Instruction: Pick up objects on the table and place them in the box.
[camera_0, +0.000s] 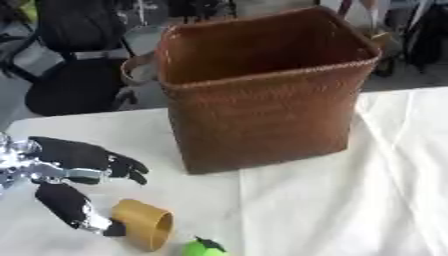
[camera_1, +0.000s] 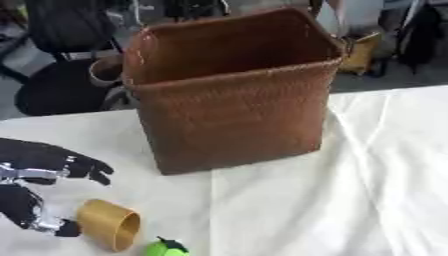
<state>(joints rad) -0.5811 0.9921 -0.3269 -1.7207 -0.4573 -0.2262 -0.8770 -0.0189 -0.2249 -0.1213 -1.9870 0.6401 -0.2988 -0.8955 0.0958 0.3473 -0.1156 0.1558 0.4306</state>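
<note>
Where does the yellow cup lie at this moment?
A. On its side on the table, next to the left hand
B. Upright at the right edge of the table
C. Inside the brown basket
A: the yellow cup lies on its side on the white table, its open mouth visible, the left hand beside it with the thumb at its wall, outside the brown basket.

Basket (camera_0: 262, 120), centre to upper frame: reddish brown all over, fine woven texture, rim slightly paler, inside darker brown.

Tablecloth (camera_0: 350, 200), lower frame: white, faint grey crease lines.

Cup (camera_0: 144, 223), lower left, lying on its side: mustard yellow, plain, darker ochre inside its mouth.

Small round thing (camera_0: 204, 248), bottom edge just right of the cup: bright lime green with a black patch on top.

Left hand (camera_0: 79, 165), left edge: black fingers and thumb, shiny silver at the wrist and joints.

Chair (camera_0: 70, 60), upper left: black.
</note>
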